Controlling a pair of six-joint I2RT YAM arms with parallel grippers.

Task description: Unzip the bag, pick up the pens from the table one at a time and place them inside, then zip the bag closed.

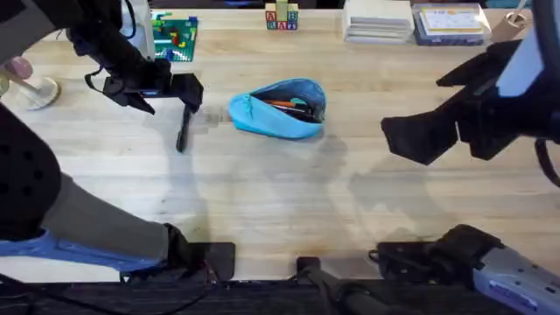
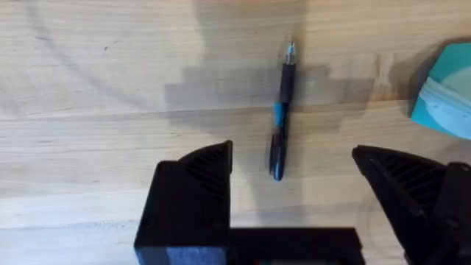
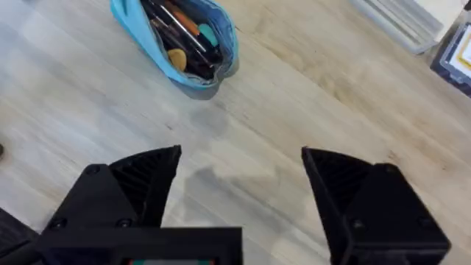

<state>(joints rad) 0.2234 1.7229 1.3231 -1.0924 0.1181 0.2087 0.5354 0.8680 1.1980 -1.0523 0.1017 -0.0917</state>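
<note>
Overhead: the bag lies unzipped near the middle of the table, toward 12 o'clock from centre. Its mouth gapes, and inside lie several pens, dark ones with an orange-red one among them. The bag is a light turquoise oval, slumped, its zip edge curling open. One black pen lies on the table at 9 o'clock from the bag, just apart from it. The left gripper hangs right above that pen's far end. The right gripper hovers at 3 o'clock from the bag, well apart.

Left wrist: the loose pen is black with a blue band and a clear tip, lying between the spread fingers. A corner of the bag shows.

Right wrist: fingers spread wide over bare wood; the open bag holds black pens, an orange one and a yellow-tipped item.
</note>
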